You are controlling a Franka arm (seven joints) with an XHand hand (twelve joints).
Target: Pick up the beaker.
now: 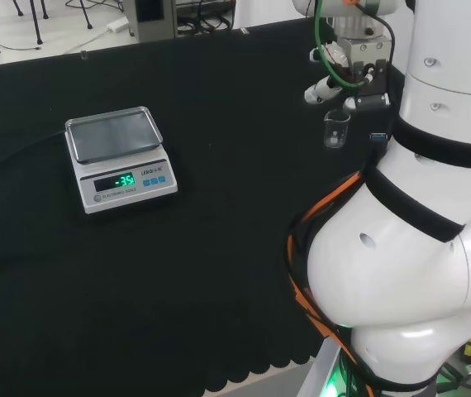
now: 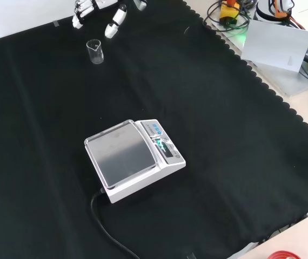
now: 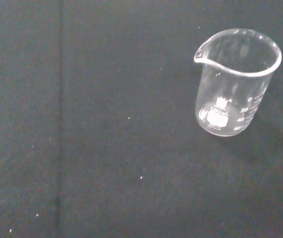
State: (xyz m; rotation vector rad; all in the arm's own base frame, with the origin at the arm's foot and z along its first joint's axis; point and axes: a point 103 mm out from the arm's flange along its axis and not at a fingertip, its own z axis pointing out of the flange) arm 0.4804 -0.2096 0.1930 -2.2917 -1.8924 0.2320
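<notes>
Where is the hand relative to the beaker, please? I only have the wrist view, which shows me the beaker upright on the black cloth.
Observer: In the front view the hand is above and beyond the beaker, with its fingertips apart from the glass.
Operator: Thank you. Are the fingers open or curled?
Observer: In the head view they look relaxed and spread, holding nothing, just above the beaker's rim.
Operator: Is anything else on the cloth that I could hit?
Observer: A scale with an empty pan stands mid-cloth in the front view, well apart from the beaker, its cable trailing toward the near edge.
</notes>
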